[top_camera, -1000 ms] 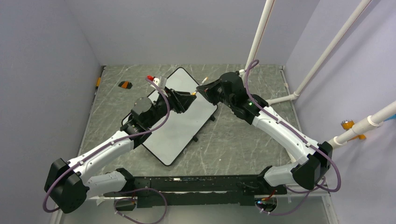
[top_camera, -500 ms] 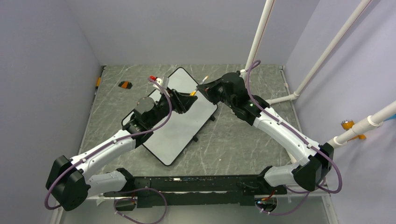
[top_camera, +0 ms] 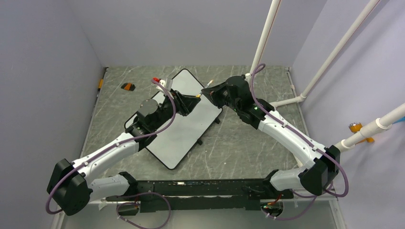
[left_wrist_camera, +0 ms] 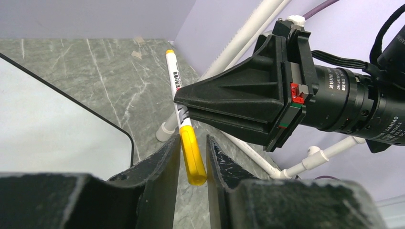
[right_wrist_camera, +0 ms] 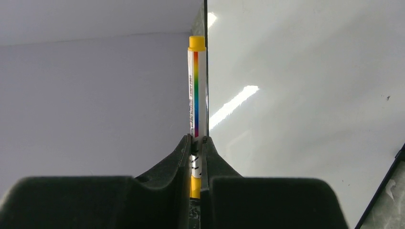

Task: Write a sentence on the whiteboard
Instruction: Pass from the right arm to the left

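Observation:
The whiteboard (top_camera: pixel 188 126) lies flat on the table, white with a thin black frame. It also shows in the left wrist view (left_wrist_camera: pixel 47 119) and the right wrist view (right_wrist_camera: pixel 296 95). No lettering shows on it, so the sentence is not in view. My right gripper (top_camera: pixel 206 90) (right_wrist_camera: pixel 197 138) is shut on a white marker (right_wrist_camera: pixel 197 90) with a rainbow stripe, held above the board's far corner. The marker's yellow cap (left_wrist_camera: pixel 192 152) sits between the fingers of my left gripper (left_wrist_camera: pixel 193 140) (top_camera: pixel 188 102). Those jaws stand slightly apart round the cap, with a gap on the right side.
A small orange and black object (top_camera: pixel 127 86) lies on the table at the far left. White pipes (top_camera: pixel 286 101) run along the right side and up the back wall. A red-tipped piece (top_camera: pixel 154 79) sits near the left wrist. Walls close in the table on three sides.
My left gripper has shifted a little toward the marker, and the cap now lies between its fingers. The right gripper has barely moved.

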Controlling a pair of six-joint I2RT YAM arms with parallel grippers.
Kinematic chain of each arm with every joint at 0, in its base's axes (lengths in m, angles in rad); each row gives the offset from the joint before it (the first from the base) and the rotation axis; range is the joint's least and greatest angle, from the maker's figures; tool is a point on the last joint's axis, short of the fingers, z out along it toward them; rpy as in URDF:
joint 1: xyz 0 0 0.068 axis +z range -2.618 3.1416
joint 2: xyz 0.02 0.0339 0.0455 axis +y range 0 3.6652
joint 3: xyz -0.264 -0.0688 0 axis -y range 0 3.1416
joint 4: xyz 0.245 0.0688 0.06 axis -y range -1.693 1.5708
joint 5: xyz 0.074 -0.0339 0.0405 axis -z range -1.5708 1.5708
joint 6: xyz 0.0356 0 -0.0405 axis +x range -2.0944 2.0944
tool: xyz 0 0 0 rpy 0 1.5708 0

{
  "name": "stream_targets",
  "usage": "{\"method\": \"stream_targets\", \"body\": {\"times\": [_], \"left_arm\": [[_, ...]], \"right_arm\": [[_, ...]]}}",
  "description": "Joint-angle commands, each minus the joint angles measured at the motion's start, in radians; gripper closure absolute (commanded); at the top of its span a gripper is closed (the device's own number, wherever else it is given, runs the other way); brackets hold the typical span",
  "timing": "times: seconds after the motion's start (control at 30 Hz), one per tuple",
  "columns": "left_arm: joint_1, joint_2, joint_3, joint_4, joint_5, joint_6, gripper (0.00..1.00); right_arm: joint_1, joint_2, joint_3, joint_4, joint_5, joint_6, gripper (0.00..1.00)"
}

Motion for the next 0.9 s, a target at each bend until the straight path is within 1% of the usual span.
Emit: {"method": "stream_targets", "body": {"times": [0.0, 0.2, 0.27, 0.3, 0.33, 0.37, 0.43, 0.47, 0.5, 0.53, 0.57, 0.67, 0.73, 0.8, 0.87], "left_arm": [[-0.006, 0.008, 0.035, 0.031, -0.020, -0.016, 0.75], [-0.005, 0.021, 0.053, 0.012, -0.019, -0.011, 0.99], [-0.005, 0.018, 0.055, 0.006, -0.026, -0.008, 1.00], [-0.006, 0.016, 0.057, 0.005, -0.028, -0.004, 1.00], [-0.006, 0.014, 0.060, -0.001, -0.028, 0.004, 1.00], [-0.006, 0.009, 0.065, -0.014, -0.029, 0.012, 1.00], [-0.006, -0.005, 0.081, -0.053, -0.031, 0.034, 1.00], [-0.006, -0.013, 0.090, -0.077, -0.030, 0.047, 1.00], [-0.004, -0.024, 0.099, -0.103, -0.028, 0.062, 1.00], [-0.001, -0.034, 0.106, -0.126, -0.023, 0.076, 1.00], [0.003, -0.044, 0.109, -0.143, -0.014, 0.079, 1.00], [0.035, -0.069, 0.108, -0.164, 0.042, 0.067, 1.00], [0.061, -0.077, 0.125, -0.210, 0.087, 0.057, 1.00], [0.094, -0.079, 0.151, -0.275, 0.147, 0.041, 1.00], [0.152, -0.071, 0.190, -0.328, 0.250, 0.026, 1.00]], "right_arm": [[-0.008, -0.034, 0.001, 0.044, -0.013, 0.011, 1.00], [-0.013, -0.050, -0.016, 0.048, -0.009, 0.006, 1.00], [-0.015, -0.054, -0.027, 0.066, -0.020, -0.017, 1.00], [-0.017, -0.055, -0.032, 0.086, -0.038, -0.044, 0.92], [-0.021, -0.057, -0.036, 0.107, -0.057, -0.078, 0.78], [-0.023, -0.057, -0.033, 0.114, -0.071, -0.104, 0.59], [-0.025, -0.062, -0.030, 0.103, -0.076, -0.142, 0.27], [-0.025, -0.068, -0.031, 0.092, -0.071, -0.158, 0.14], [-0.028, -0.077, -0.033, 0.089, -0.067, -0.175, 0.06], [-0.032, -0.087, -0.041, 0.099, -0.069, -0.194, 0.03], [-0.036, -0.099, -0.054, 0.121, -0.077, -0.217, 0.02], [-0.052, -0.147, -0.110, 0.210, -0.108, -0.295, 0.02], [-0.067, -0.175, -0.143, 0.248, -0.136, -0.345, 0.03], [-0.102, -0.191, -0.160, 0.293, -0.239, -0.413, 0.03], [-0.142, -0.196, -0.165, 0.330, -0.350, -0.477, 0.03]]}}
